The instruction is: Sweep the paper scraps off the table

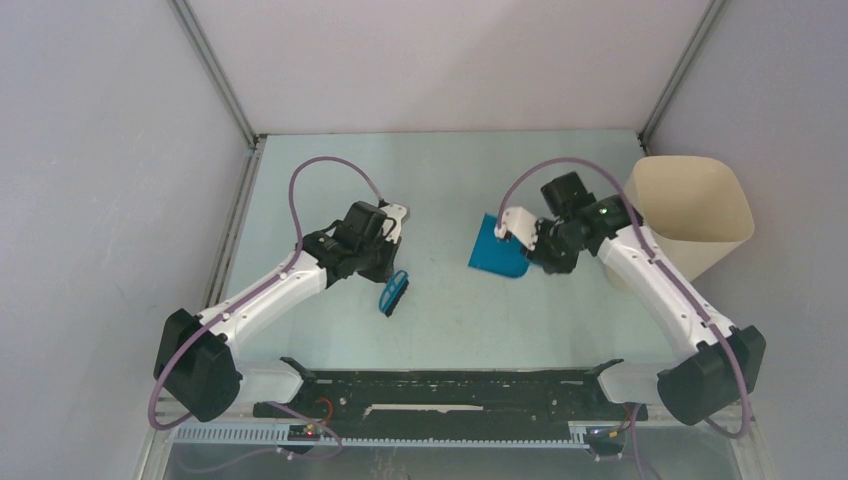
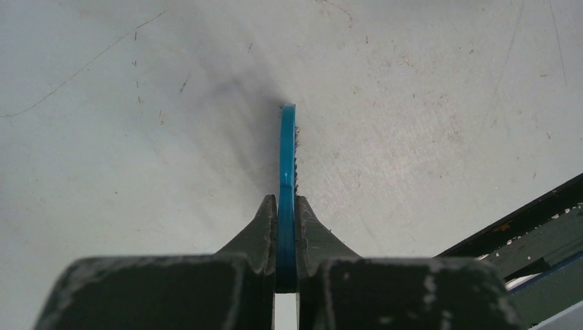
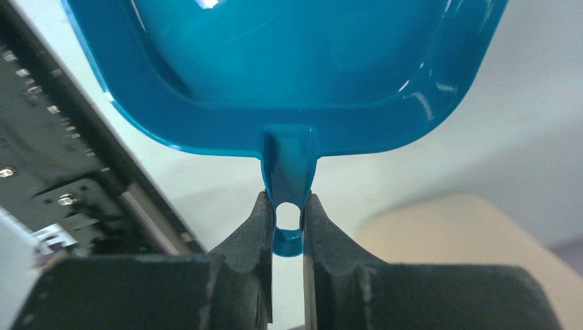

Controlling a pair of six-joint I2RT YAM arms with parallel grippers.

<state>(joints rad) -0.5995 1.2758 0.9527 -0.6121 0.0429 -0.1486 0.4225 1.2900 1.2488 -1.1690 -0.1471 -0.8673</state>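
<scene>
From above, the pale green table [image 1: 440,330] shows no paper scraps at all: I count zero wads on its bare surface. The left pincer [image 1: 385,272] holds one blue hand brush [image 1: 394,293] low over the near-middle of the table. The right pincer [image 1: 532,252] holds one blue dustpan [image 1: 497,250] just right of centre, near the one cream bin [image 1: 690,210] at the far right.

The left wrist view has the fingers pressed together on the brush's thin blue back, with the bristles turned to the right. Only scuffed table lies beyond, and no scrap.

The right wrist view has the fingers pinching the dustpan's short handle tab at its hanging hole. The part of the pan's tray that shows looks empty.

Such crumpled wads would likely be light and soft, quick to roll or skitter, so they are better pushed by bristles into the pan than gripped. Whether they already lie in the bin cannot be told.
</scene>
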